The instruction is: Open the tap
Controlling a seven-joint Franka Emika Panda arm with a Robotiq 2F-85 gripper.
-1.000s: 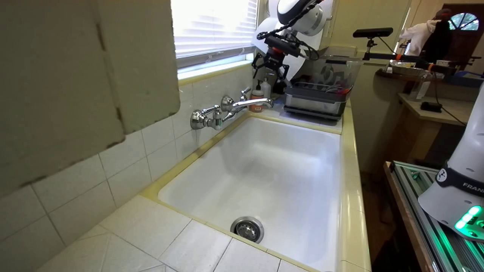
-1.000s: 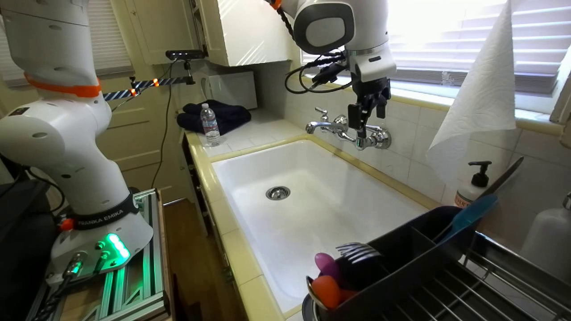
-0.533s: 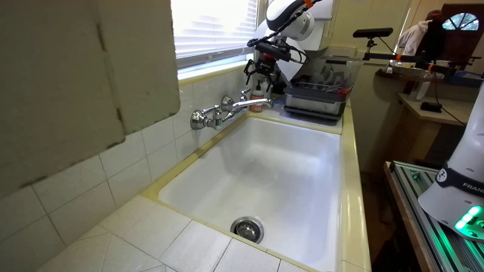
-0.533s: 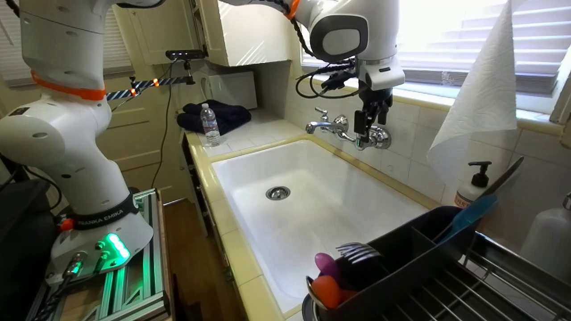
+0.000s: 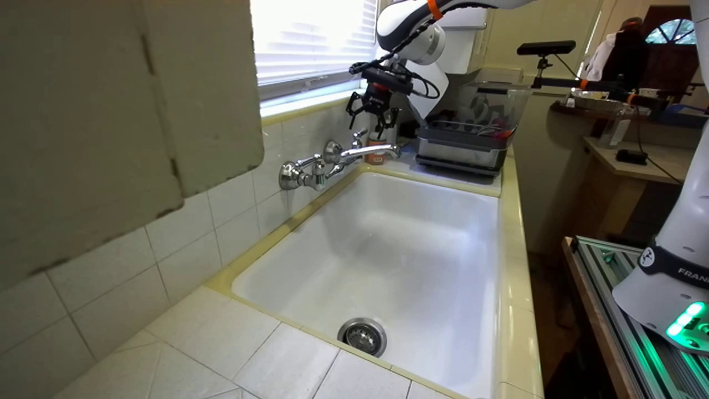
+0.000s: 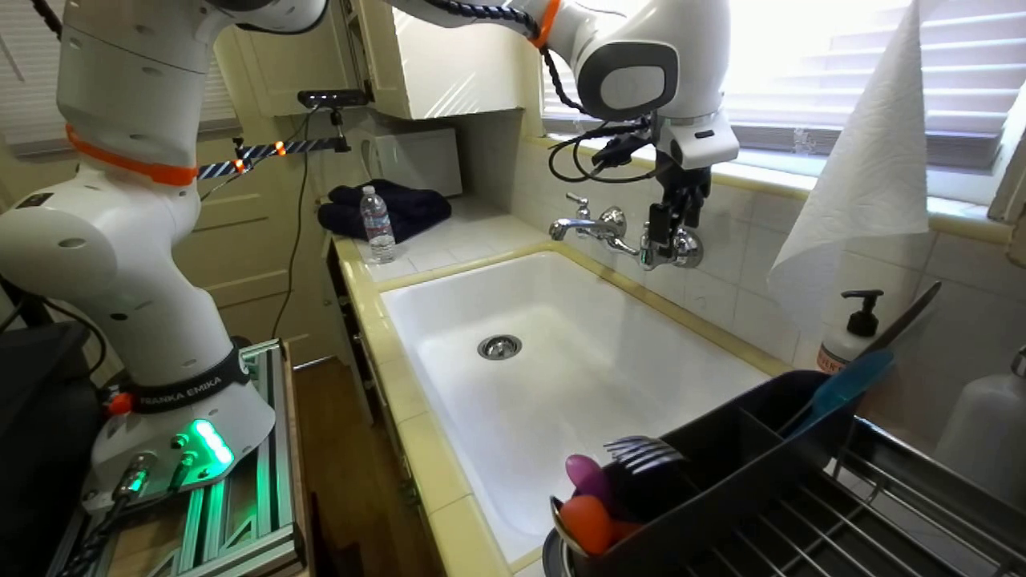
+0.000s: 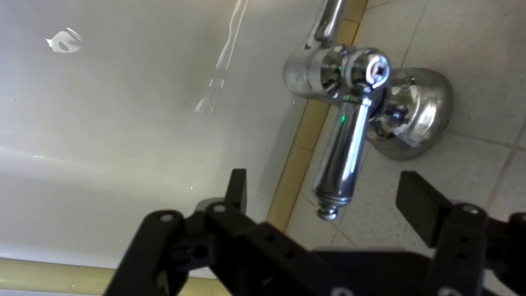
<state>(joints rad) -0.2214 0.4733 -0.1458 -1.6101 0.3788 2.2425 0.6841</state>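
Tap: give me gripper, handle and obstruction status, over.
Gripper open, holding nothing. Tap handle showing between spread fingers in the wrist view, ungripped. Spout showing no flow in both exterior views. Nothing seen blocking the handle.

Daylight bleaches the window blinds (image 5: 316, 41), a highlight streaks the chrome tap lever (image 7: 345, 152), and the near cabinet (image 5: 127, 111) hangs in shadow.
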